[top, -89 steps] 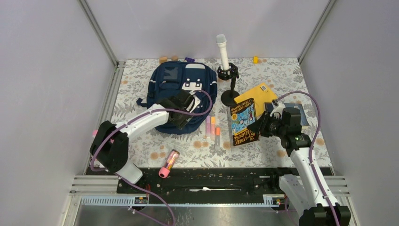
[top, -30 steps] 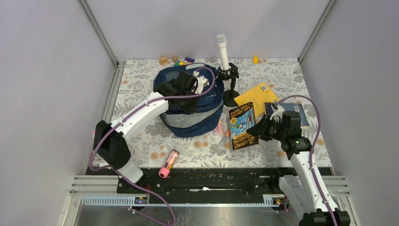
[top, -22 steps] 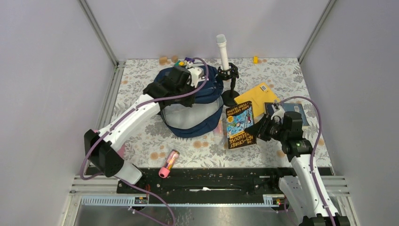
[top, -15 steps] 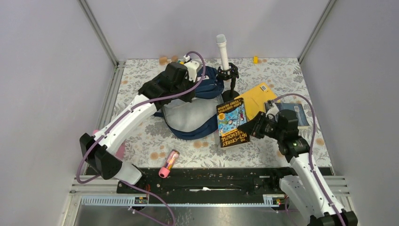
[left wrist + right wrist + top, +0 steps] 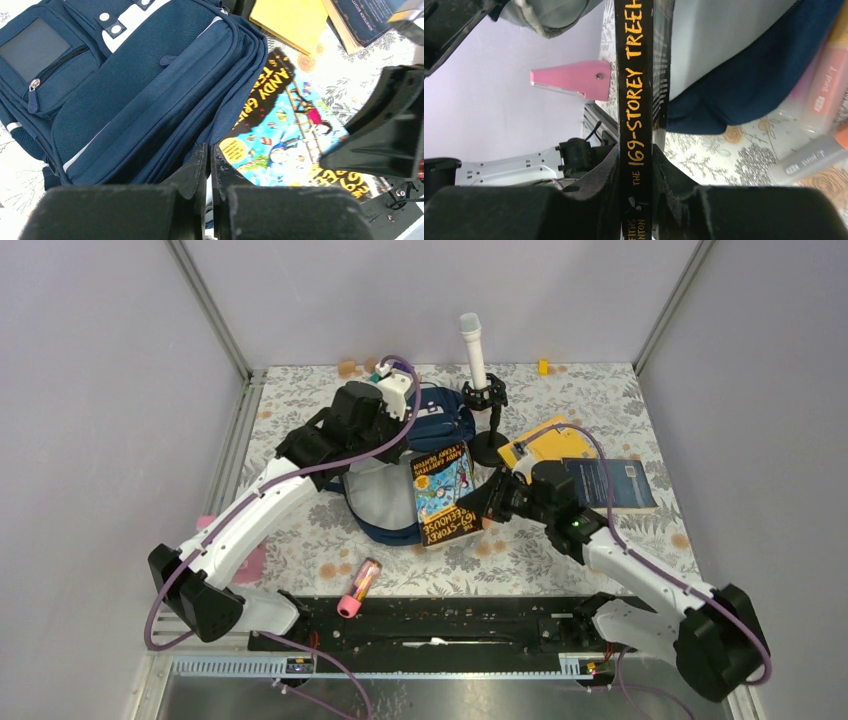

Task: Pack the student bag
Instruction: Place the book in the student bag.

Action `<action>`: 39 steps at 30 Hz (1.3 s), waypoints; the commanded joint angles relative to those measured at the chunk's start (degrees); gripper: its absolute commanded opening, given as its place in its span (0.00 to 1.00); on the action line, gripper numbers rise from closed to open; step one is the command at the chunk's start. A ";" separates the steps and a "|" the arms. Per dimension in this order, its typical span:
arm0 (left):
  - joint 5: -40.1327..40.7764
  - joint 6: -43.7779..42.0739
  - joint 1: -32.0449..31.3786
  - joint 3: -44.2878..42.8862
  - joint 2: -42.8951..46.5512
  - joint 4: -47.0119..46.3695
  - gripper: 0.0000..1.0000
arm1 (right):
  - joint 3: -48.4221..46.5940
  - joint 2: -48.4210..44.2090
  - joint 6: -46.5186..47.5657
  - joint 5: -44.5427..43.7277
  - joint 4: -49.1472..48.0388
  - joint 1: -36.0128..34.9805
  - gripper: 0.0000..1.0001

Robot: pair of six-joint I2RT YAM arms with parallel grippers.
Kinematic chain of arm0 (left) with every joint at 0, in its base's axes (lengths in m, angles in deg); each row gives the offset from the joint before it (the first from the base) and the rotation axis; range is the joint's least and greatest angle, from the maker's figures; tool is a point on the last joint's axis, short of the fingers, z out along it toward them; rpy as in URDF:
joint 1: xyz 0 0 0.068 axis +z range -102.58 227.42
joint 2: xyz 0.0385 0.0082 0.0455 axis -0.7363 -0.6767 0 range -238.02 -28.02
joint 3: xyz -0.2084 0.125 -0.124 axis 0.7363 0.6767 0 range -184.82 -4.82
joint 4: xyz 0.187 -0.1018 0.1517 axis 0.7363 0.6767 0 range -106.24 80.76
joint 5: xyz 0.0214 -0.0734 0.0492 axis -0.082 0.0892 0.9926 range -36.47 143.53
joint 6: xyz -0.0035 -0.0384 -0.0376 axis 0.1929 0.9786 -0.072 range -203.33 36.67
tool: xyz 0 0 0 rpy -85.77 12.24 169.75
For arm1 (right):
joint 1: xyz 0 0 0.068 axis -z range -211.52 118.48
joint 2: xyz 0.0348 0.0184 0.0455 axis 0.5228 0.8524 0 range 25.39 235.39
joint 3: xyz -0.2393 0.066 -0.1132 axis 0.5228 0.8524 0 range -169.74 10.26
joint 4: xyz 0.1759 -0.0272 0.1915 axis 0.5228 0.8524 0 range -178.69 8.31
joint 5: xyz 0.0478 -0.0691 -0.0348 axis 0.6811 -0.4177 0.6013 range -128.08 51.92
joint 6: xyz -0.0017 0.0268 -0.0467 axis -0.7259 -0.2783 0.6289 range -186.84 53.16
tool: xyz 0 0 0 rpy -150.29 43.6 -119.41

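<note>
Flowered cloth covers the counter [image 5: 620,405], and on it, left of the middle and toward the far edge, lies the student bag [image 5: 442,430]. Three seconds ago it was flat and closed. Now its upper panel is pulled up and back, and I see the grey lining of the main compartment facing me. My left pincer [image 5: 208,155] is fully closed at the edge of that panel. What is between its fingers is hidden, but the panel rose together with the arm, so I judge that it grips the fabric. The paperback book [image 5: 443,496] was well to the right, beside the yellow book [image 5: 548,438]. It has travelled across and now hangs tilted over the right side of the opening. My right pincer [image 5: 635,160] holds it by the spine, with the jaws narrow. For the task this means the mouth is ready and the first item is at it, but not yet inside. Markers [image 5: 819,100] lie just beside the bag's near right edge, and a pink tube [image 5: 358,586] waits near the arm bases.
</note>
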 commanded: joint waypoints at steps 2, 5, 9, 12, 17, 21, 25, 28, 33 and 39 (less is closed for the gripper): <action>-2.63 1.83 -0.14 -0.36 3.70 -8.07 0.00 | -1.36 5.41 -6.69 -8.86 -17.61 -5.51 0.00; -3.55 2.21 -0.14 -0.25 3.67 -8.07 0.00 | -0.87 8.26 -8.53 -12.29 -21.74 -8.17 0.00; -4.39 2.53 -0.14 -0.15 3.80 -8.21 0.00 | -0.21 13.46 -9.44 -14.95 -27.98 -9.19 0.00; -4.63 2.54 -0.14 -0.03 3.75 -8.25 0.00 | -3.05 17.59 -7.54 -16.63 -27.20 -9.27 0.00; -5.14 2.53 -0.15 0.07 3.90 -8.19 0.00 | -7.77 26.90 -9.06 -16.10 -32.05 -9.34 0.00; -5.14 2.45 -0.14 0.15 4.02 -8.16 0.00 | -11.00 32.65 -6.46 -17.55 -35.85 -9.24 0.00; -5.41 2.05 -0.14 -0.31 3.85 -7.52 0.00 | -14.15 39.08 -5.63 -19.87 -41.15 -9.22 0.00; -4.85 1.76 -0.14 -0.35 3.63 -7.25 0.00 | -14.84 42.41 -7.46 -19.30 -50.63 -9.06 0.00; -5.17 1.90 -0.14 -0.87 3.15 -6.67 0.00 | -18.07 43.57 -6.01 -22.42 -48.02 -8.72 0.00; -4.99 1.77 -0.14 -0.90 3.22 -6.54 0.00 | -21.22 46.72 1.47 -26.79 -43.50 -7.83 0.00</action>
